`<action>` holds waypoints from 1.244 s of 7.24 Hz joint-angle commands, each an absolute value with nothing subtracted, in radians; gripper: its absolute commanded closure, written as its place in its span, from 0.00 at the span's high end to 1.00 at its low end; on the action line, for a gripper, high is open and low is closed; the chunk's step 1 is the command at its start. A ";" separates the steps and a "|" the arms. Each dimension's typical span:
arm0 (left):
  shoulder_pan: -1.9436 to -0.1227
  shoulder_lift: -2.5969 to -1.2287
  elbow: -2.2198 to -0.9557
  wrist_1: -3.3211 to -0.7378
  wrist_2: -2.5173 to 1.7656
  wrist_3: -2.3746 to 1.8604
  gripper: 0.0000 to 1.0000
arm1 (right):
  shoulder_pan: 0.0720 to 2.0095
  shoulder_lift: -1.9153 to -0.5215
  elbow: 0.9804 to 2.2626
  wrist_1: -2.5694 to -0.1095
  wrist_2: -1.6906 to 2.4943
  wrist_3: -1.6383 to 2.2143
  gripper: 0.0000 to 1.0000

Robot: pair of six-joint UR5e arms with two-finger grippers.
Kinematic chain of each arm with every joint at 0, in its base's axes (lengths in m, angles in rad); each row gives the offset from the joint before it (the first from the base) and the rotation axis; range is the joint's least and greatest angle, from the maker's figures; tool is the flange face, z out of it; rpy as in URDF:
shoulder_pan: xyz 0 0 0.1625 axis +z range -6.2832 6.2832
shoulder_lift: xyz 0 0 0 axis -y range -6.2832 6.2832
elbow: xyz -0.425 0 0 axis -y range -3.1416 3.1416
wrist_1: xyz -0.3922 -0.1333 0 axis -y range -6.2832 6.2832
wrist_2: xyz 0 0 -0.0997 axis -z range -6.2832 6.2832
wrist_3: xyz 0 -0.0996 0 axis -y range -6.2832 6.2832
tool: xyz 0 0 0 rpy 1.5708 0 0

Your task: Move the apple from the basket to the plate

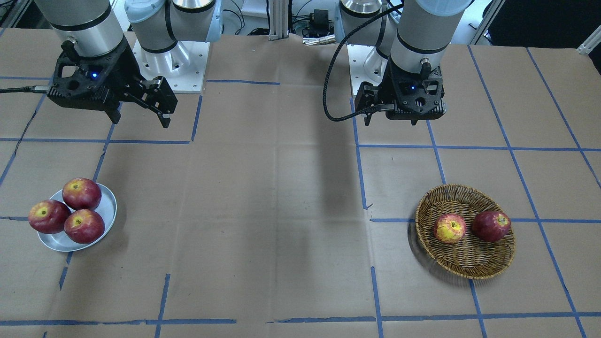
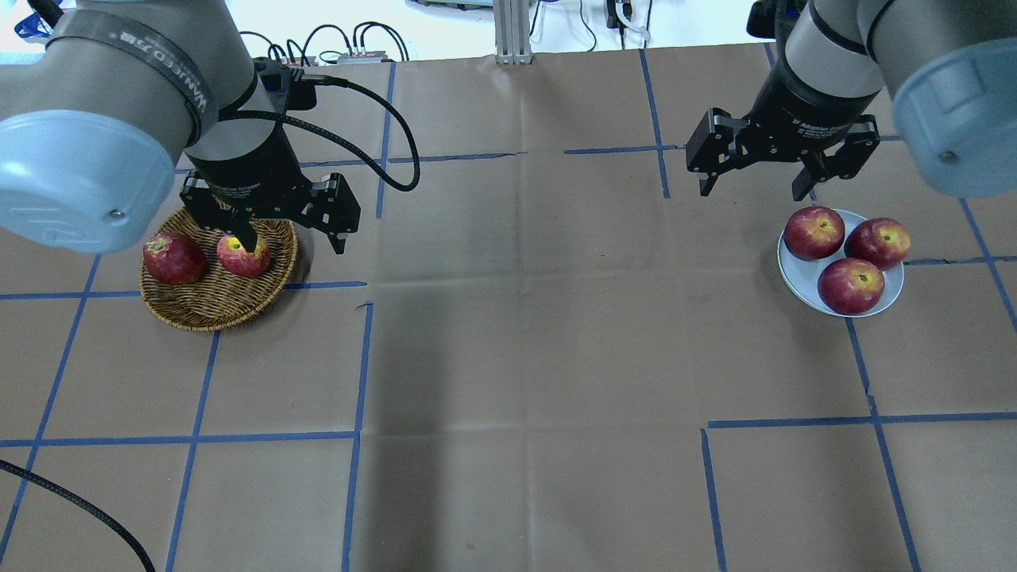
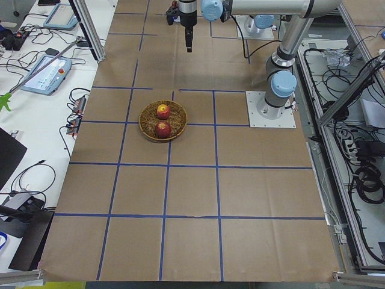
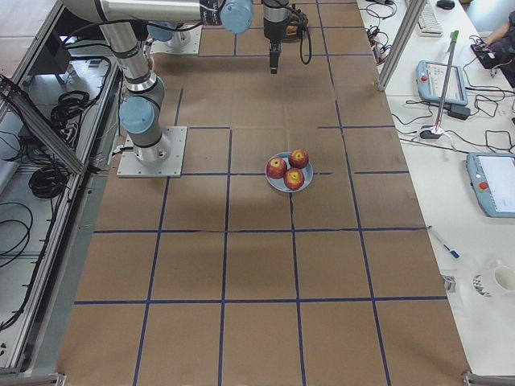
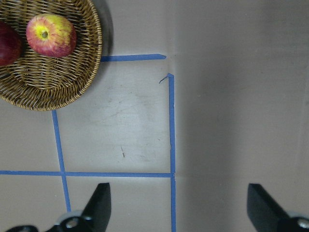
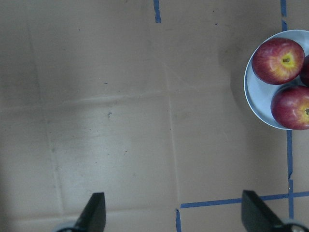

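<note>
The pale yellow-and-red apple [image 1: 450, 228] lies in the brown wicker basket [image 1: 469, 267] beside a dark red apple [image 1: 491, 226]. It also shows in the overhead view [image 2: 238, 260] and the left wrist view [image 5: 51, 35]. The silver plate [image 1: 109, 206] holds three dark red apples [image 1: 81, 193]. My left gripper [image 2: 291, 237] is open and empty, held high, off to the basket's [image 5: 48, 89] side. My right gripper [image 2: 753, 189] is open and empty, held high beside the plate [image 6: 253, 92].
Brown paper with blue tape lines covers the table. The two arm bases [image 1: 173, 61] stand at the robot's edge. Operator consoles and cables [image 3: 45, 66] lie off the table's ends.
</note>
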State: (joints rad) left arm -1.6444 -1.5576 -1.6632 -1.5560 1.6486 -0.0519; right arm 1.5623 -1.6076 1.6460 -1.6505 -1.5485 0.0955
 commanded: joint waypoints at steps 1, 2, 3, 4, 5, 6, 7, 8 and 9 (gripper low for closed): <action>-1.644 -1.549 -1.664 -1.555 1.651 -0.051 0.99 | 1.562 -1.608 1.646 -1.651 -1.549 0.095 1.00; -1.644 -1.546 -1.664 -1.555 1.652 -0.051 0.99 | 1.562 -1.608 1.646 -1.651 -1.548 0.095 1.00; -1.644 -1.545 -1.664 -1.555 1.651 -0.051 0.99 | 1.562 -1.608 1.646 -1.651 -1.548 0.095 1.00; -1.644 -1.545 -1.664 -1.557 1.651 -0.051 0.99 | 1.562 -1.608 1.646 -1.651 -1.549 0.095 1.00; -1.641 -1.540 -1.664 -1.557 1.652 -0.051 0.99 | 1.562 -1.608 1.646 -1.649 -1.548 0.095 1.00; -1.635 -1.543 -1.664 -1.560 1.652 -0.051 0.99 | 1.562 -1.608 1.646 -1.651 -1.549 0.095 1.00; -1.634 -1.540 -1.664 -1.559 1.657 -0.051 0.99 | 1.562 -1.608 1.646 -1.651 -1.548 0.095 1.00; -1.634 -1.546 -1.664 -1.559 1.658 -0.022 0.99 | 1.562 -1.608 1.646 -1.651 -1.548 0.095 1.00; -1.631 -1.546 -1.664 -1.555 1.657 0.018 0.99 | 1.562 -1.608 1.646 -1.651 -1.549 0.095 1.00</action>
